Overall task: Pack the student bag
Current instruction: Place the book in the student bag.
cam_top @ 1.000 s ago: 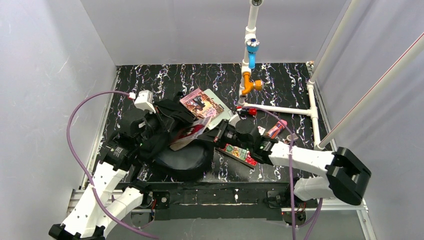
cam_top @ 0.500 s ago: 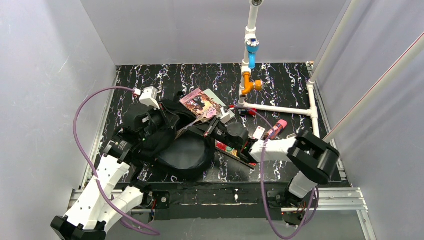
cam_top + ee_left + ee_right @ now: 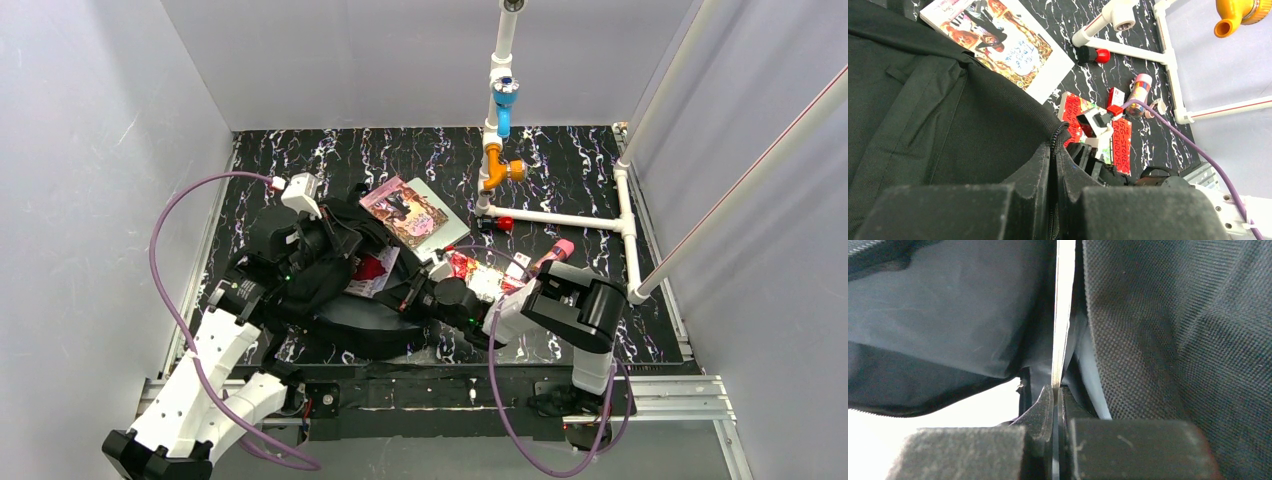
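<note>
Within 1 second, the booklet (image 3: 372, 272) pinched in the right claw (image 3: 1055, 390) was slid into the student bag (image 3: 360, 320), which was held clamped by the left claw (image 3: 1054, 146).

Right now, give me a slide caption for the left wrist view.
Left gripper pinches the zippered edge of the student bag, an illustrated book lying beyond.

You worked on a black counter (image 3: 330, 160) veined with white and purple, boxed in by plain pale grey walls (image 3: 90, 150) on its left, far and right sides. A white pipe frame (image 3: 560, 218) lay by the far right corner, its upright (image 3: 500, 50) carrying a blue fitting (image 3: 505, 105) and an orange fitting (image 3: 497, 168). A metal rail (image 3: 680, 405) ran along the near edge. The light was soft and even.
</note>
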Action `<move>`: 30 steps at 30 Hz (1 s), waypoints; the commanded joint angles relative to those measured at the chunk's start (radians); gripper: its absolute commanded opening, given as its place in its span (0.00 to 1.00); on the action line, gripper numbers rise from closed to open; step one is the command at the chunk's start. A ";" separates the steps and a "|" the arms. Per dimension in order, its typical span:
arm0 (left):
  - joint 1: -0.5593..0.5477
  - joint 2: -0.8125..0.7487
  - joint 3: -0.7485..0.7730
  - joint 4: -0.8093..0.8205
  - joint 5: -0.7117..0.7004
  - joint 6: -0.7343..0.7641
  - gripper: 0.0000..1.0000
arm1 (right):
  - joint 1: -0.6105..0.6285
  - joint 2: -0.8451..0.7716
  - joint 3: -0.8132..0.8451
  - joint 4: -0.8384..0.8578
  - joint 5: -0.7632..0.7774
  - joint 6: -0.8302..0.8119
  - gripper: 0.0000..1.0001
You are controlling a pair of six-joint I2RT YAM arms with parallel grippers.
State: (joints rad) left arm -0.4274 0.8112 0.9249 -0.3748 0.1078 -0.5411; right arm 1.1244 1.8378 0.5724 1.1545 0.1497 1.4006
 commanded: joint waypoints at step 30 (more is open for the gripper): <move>0.002 0.045 0.024 -0.081 -0.233 0.333 0.00 | 0.060 0.030 0.451 -0.882 -0.055 -0.695 0.94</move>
State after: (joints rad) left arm -0.4274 0.8780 0.9428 -0.4591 -0.0429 -0.2832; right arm 1.1912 1.9736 1.1084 0.4698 0.1131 0.9020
